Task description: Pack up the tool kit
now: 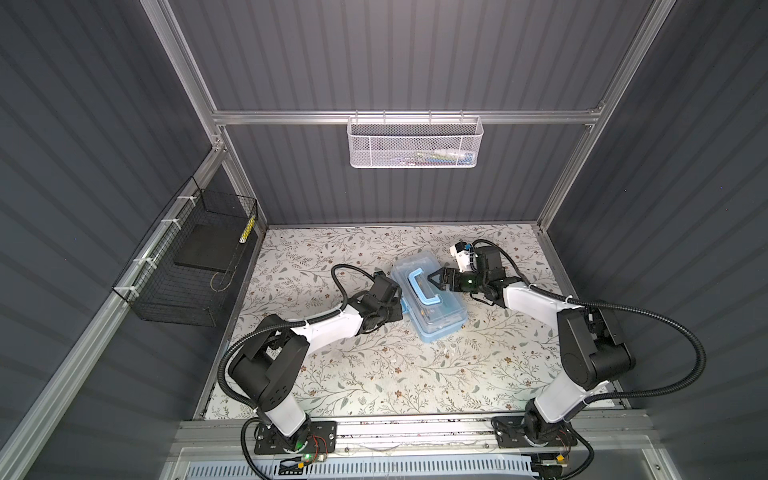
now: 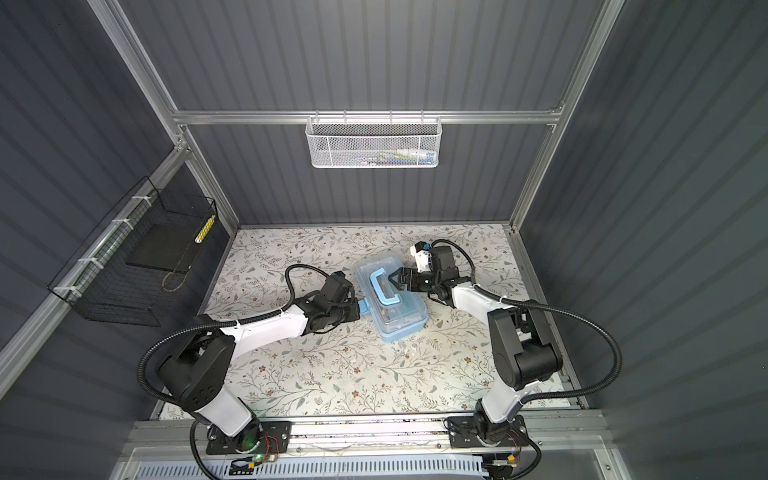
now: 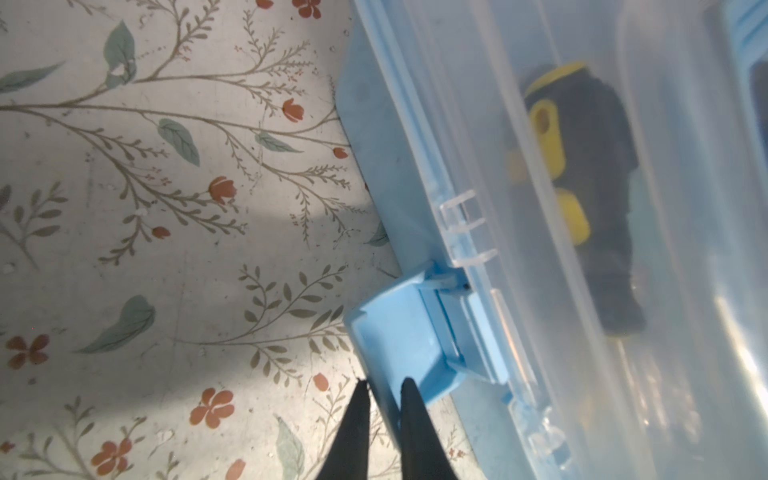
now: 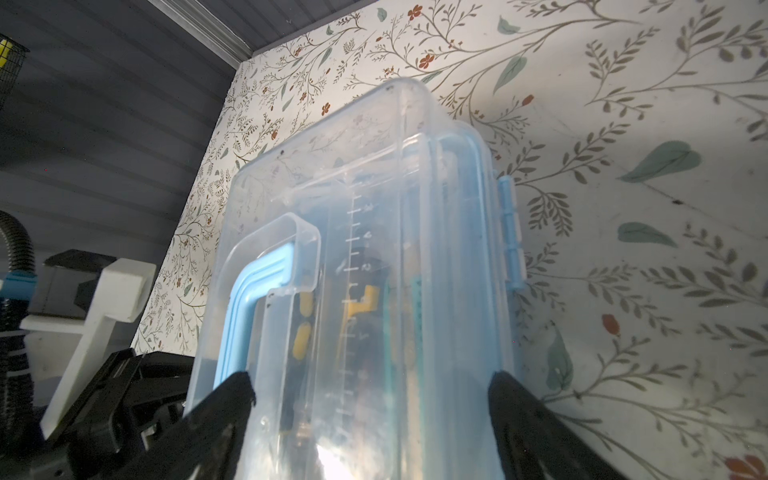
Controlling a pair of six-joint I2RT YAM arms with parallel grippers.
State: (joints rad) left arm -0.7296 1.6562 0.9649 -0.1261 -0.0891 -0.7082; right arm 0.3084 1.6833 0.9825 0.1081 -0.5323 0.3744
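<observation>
Tool kit (image 1: pixel 436 318) first: it lies slantwise near the middle of the floral surface (image 1: pixel 332 374), between the two arms, with its clear lid (image 4: pixel 365 158) down over the blue base and the blue handle (image 1: pixel 419 286) folded flat on top. Through the lid we can make out a yellow-and-black hand tool (image 3: pixel 582 187) already inside.

We judge the step to be fastening the side latch (image 3: pixel 399 332), which stands swung out from the box wall. The left tool (image 3: pixel 384 386) has its fingers nearly together with the latch's free edge pinched between them. The right tool (image 4: pixel 370 386) stands wide apart, straddling the lid beside the handle; we cannot tell whether its pads actually press on the plastic.

To do this well, we would bear down on the lid with the right tool so the rim sits flush, then swing the latch about its hinge toward the wall rather than push sideways. The box looks light and could skid on the surface. We would hold the flap close to its free edge, since a thin, slick lip like this can slip out.
</observation>
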